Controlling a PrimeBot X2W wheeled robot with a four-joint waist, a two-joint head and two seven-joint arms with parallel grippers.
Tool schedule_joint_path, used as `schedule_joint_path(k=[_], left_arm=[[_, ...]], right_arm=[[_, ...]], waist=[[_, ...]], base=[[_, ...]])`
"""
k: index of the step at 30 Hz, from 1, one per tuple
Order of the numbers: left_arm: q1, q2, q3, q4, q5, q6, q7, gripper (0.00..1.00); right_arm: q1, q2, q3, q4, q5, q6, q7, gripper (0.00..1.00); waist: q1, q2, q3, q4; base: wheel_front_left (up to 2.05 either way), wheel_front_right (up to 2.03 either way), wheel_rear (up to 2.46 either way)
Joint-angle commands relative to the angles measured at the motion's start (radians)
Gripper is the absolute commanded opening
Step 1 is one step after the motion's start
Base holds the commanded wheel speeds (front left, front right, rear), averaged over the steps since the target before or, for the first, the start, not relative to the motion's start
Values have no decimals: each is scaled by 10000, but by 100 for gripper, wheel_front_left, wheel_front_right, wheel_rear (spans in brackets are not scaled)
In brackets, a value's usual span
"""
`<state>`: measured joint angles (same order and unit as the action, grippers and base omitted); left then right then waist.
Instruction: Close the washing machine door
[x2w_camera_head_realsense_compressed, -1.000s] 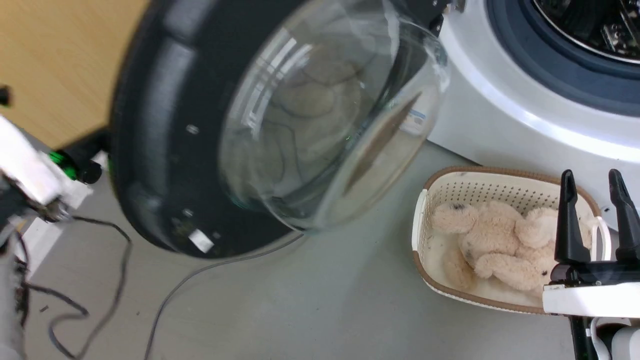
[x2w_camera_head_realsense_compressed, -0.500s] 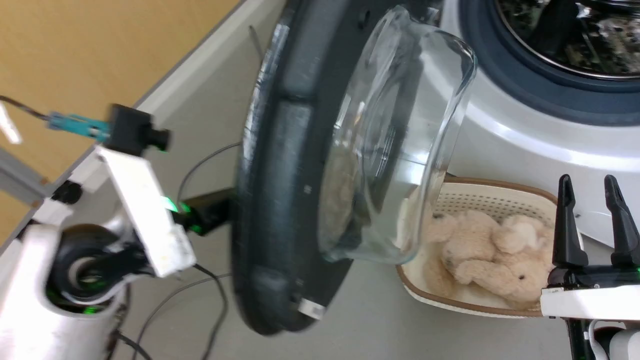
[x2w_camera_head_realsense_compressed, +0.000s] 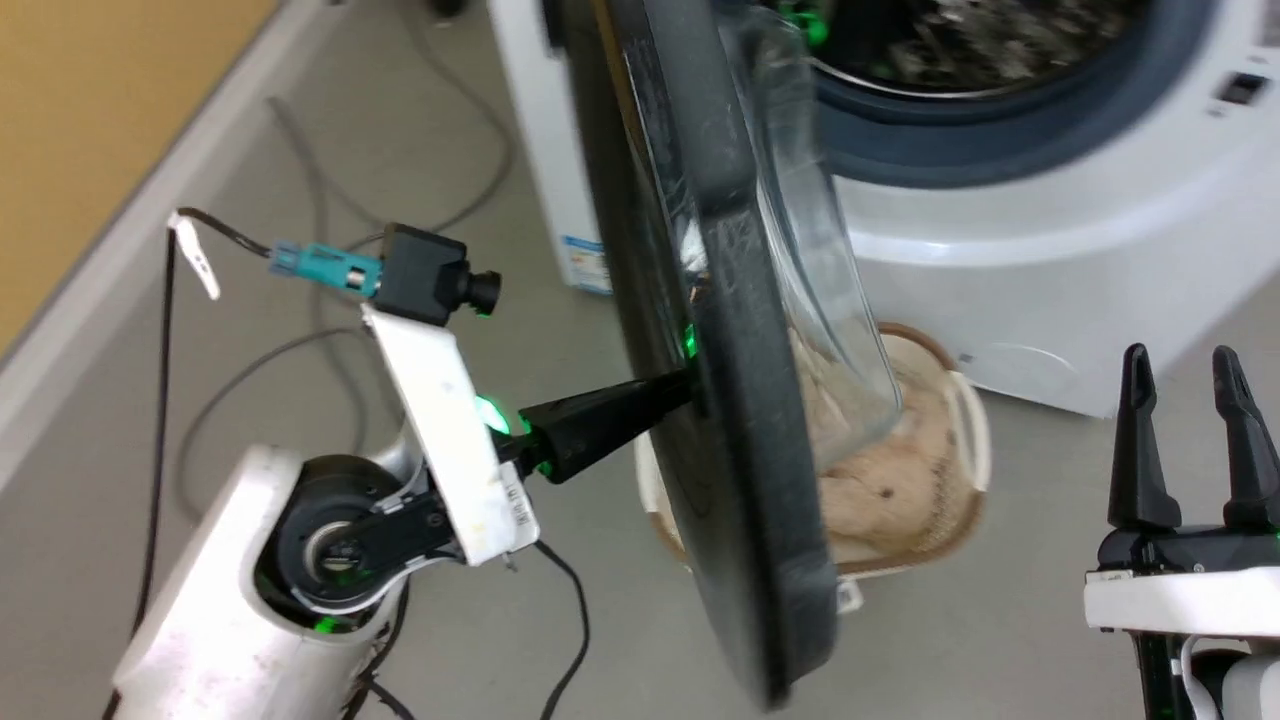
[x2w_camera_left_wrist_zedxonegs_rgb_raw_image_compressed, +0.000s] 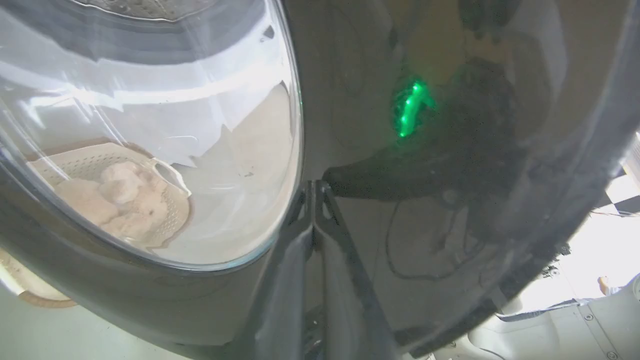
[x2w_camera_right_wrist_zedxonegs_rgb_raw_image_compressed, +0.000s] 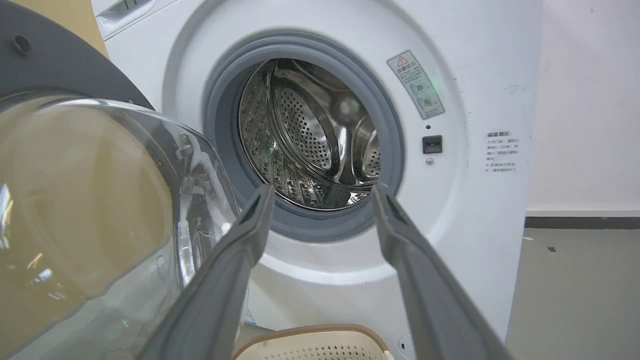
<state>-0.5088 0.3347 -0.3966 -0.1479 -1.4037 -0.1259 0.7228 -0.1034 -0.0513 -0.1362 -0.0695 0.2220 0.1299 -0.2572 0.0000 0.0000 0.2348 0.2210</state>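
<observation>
The washing machine door (x2w_camera_head_realsense_compressed: 730, 400) stands about half open and almost edge-on in the head view, black rim towards me and clear glass bowl (x2w_camera_head_realsense_compressed: 820, 250) facing the washing machine (x2w_camera_head_realsense_compressed: 1050, 280). My left gripper (x2w_camera_head_realsense_compressed: 685, 385) is shut, its tips pressed against the door's dark outer face (x2w_camera_left_wrist_zedxonegs_rgb_raw_image_compressed: 450, 200); the left wrist view shows the joined tips of that gripper (x2w_camera_left_wrist_zedxonegs_rgb_raw_image_compressed: 314, 186) beside the glass window (x2w_camera_left_wrist_zedxonegs_rgb_raw_image_compressed: 150, 125). My right gripper (x2w_camera_head_realsense_compressed: 1185, 370) hangs open at the lower right, holding nothing. In the right wrist view this gripper (x2w_camera_right_wrist_zedxonegs_rgb_raw_image_compressed: 320, 192) frames the steel drum (x2w_camera_right_wrist_zedxonegs_rgb_raw_image_compressed: 310, 135), with the door's bowl (x2w_camera_right_wrist_zedxonegs_rgb_raw_image_compressed: 85, 200) at left.
A beige basket (x2w_camera_head_realsense_compressed: 975, 440) with a cream plush toy (x2w_camera_head_realsense_compressed: 900, 470) sits on the floor before the machine, partly behind the door. Dark cables (x2w_camera_head_realsense_compressed: 310, 230) run over the grey floor at left, near a baseboard and wood-coloured wall (x2w_camera_head_realsense_compressed: 90, 100). A white wall (x2w_camera_right_wrist_zedxonegs_rgb_raw_image_compressed: 585, 100) stands right of the machine.
The door has swung from wide open towards the machine and now stands edge-on. My left arm has come in behind it, tips on its outer face. The head camera has turned as well.
</observation>
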Motion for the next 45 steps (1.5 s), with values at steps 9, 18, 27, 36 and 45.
schedule_joint_path(k=[9, 18, 27, 36, 45], left_arm=[[-405, -245, -804, 488, 12, -48, -1296, 0], [-556, 146, -1650, 1034, 660, -48, -3257, 0], [-83, 1309, -2446, 2158, 3374, -38, -7324, 0], [576, 1075, -1244, 3092, 7437, 3132, -9832, 0], [2892, 172, 1052, 1316, 10488, 4703, -9843, 100]], right_arm=[[-90, 11, -74, 66, 262, 8, -45, 100], [64, 11, -148, 147, 396, 8, -46, 100], [403, 11, -192, 58, 344, 8, -46, 100], [346, 11, -702, -677, 194, 8, -46, 100], [-766, 11, -112, -2162, 127, 8, -46, 89]], waist=[[0, 0, 36, -1825], [0, 0, -111, -2449], [0, 0, -827, -2527], [0, 0, -1521, -2226], [0, 0, -1689, -1927]], base=[[0, 0, 0], [0, 0, 0], [0, 0, 0], [0, 0, 0], [0, 0, 0]])
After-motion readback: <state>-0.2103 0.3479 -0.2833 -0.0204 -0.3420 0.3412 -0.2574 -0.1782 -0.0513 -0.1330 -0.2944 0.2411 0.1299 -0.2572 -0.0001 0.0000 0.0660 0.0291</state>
